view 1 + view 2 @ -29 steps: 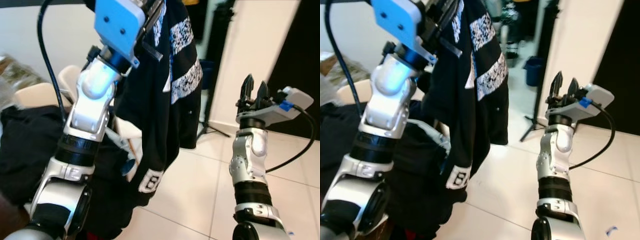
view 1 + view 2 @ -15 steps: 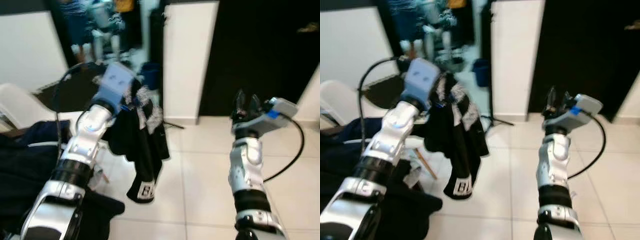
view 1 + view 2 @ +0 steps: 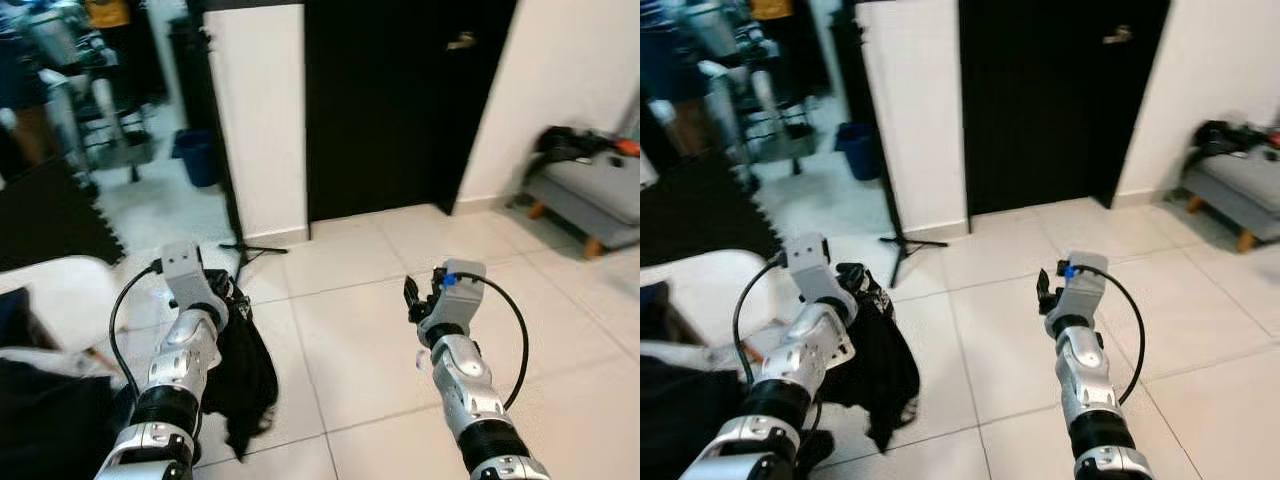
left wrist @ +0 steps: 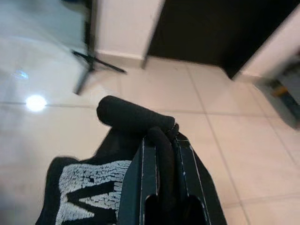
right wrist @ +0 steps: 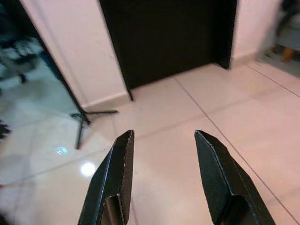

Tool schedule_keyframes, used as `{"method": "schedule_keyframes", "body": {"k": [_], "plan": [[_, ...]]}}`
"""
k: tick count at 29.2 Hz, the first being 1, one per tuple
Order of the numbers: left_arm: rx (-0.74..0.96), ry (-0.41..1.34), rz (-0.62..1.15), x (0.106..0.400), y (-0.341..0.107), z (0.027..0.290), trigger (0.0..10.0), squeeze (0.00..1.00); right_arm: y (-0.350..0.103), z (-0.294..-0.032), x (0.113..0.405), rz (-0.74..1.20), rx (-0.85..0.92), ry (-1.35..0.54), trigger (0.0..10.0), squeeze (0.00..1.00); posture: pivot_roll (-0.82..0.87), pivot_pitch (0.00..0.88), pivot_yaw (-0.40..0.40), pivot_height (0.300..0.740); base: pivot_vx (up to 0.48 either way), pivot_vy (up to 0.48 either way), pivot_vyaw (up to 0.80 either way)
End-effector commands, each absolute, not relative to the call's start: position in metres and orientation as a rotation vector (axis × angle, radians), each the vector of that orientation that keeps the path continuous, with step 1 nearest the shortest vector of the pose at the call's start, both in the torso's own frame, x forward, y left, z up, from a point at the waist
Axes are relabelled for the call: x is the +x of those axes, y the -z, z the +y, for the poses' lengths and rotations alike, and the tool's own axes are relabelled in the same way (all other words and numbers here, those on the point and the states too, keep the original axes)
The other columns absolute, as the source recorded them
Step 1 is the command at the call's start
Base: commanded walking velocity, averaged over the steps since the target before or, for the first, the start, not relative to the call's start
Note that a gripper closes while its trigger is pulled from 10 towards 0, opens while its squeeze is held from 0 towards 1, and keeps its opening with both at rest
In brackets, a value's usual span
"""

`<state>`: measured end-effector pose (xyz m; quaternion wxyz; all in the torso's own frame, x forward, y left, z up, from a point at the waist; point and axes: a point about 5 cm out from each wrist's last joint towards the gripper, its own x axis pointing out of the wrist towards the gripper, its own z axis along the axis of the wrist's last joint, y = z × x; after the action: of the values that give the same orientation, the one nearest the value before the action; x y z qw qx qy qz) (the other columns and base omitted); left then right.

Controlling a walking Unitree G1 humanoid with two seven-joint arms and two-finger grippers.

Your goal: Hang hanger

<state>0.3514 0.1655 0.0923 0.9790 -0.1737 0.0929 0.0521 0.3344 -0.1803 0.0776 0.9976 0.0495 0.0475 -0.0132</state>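
The view has swung toward the black door [image 3: 400, 100] — the robot has turned. Left gripper [image 4: 161, 154] jaws remain clamped on the garment, dangling left of the door; right gripper [image 5: 164, 178] jaws wide, empty — hanging pending.

Glossy pale tiled floor [image 3: 340, 330], black door [image 3: 400, 90] in white walls, grey sofa [image 3: 590, 195], tripod stand [image 3: 902, 240]

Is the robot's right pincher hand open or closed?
Open. The right gripper has its two black fingers spread apart, with bare floor tiles showing between them.
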Motion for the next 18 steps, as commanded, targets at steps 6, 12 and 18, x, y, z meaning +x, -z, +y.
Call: {"method": "schedule_keyframes", "body": {"k": [6, 12, 18], "plan": [[-0.273, -0.037, 0.252, 0.34, -0.079, 0.156, 10.0, 0.0, -0.049, -0.156, 0.325, 0.238, 0.104, -0.097, 10.0, 0.0, 0.09, 0.017, 0.031, 0.74, 0.0, 0.0, -0.53], [-0.236, -0.03, 0.271, 0.323, -0.064, 0.163, 10.0, 0.0, -0.043, -0.143, 0.32, 0.263, 0.117, -0.168, 10.0, 0.0, 0.1, 0.02, 0.022, 0.74, 0.0, 0.0, 0.0], [-0.201, -0.068, 0.27, 0.308, -0.056, 0.173, 10.0, 0.0, -0.034, -0.135, 0.314, 0.297, 0.089, -0.215, 10.0, 0.0, 0.11, 0.039, 0.003, 0.74, 0.0, 0.0, 0.0]]}}
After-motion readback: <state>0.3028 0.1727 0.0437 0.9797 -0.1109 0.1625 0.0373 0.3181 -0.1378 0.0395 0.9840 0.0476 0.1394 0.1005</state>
